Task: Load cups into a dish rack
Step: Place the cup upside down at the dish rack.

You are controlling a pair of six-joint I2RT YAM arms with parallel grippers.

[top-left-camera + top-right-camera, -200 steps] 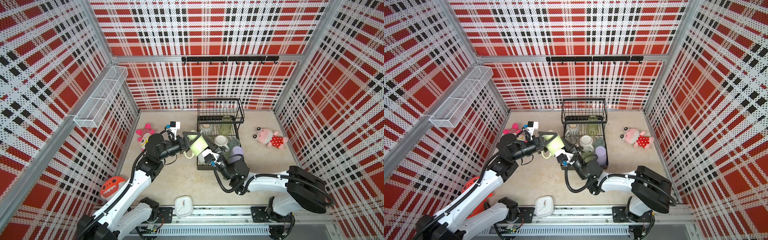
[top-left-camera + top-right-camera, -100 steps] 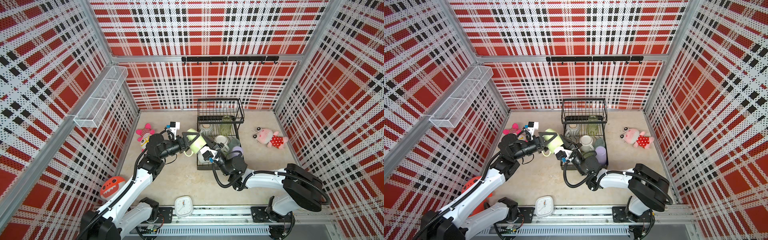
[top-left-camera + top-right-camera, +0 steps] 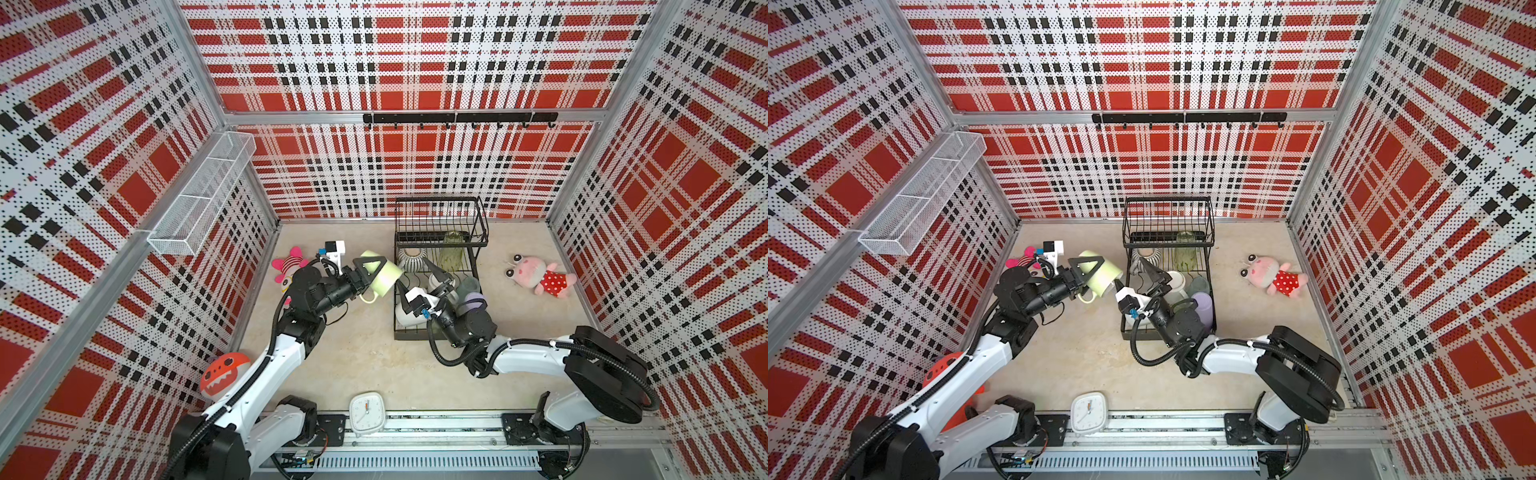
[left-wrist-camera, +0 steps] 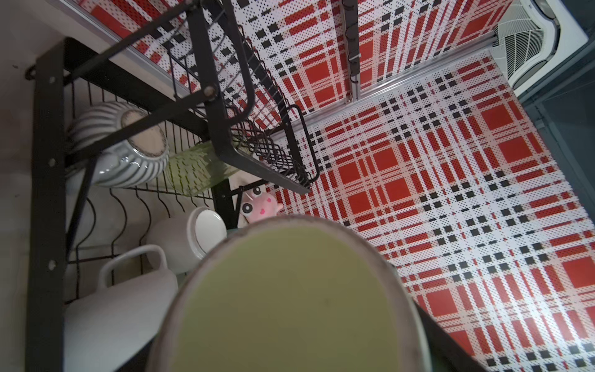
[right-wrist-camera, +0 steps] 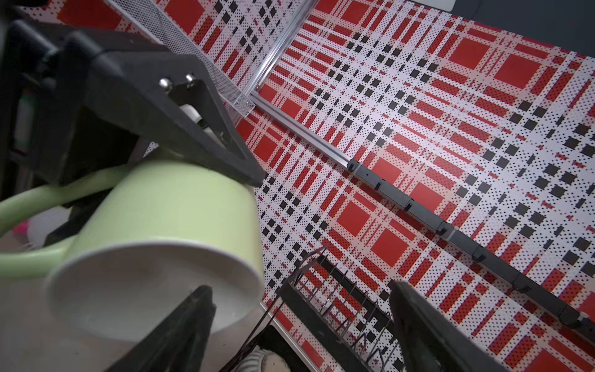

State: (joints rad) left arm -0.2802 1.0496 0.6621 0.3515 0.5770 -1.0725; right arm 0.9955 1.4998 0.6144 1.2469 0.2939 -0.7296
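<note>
1 white clock (image 3: 366, 413) nearest, by front rail. Right jaws spread wide, empty, over lower tier of dish rack (image 3: 432, 240), above two white mugs. Left jaws clamp pale-green mug (image 3: 384, 276), tipped sideways, mouth toward rack, clear of worktop, just beside rack's left edge. Farther in rack: ribbed white mug (image 3: 410, 259), green glass (image 3: 451, 255) under upper basket. Pink plush (image 3: 536, 276) right of rack.

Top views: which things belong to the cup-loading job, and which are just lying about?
Job: rack, green mug, ribbed mug, green glass, big white mug, small white mug, teal tumbler, lavender tumbler.
Lying about: pink plush, flower plush, orange toy, clock, wall basket, hook rail.
</note>
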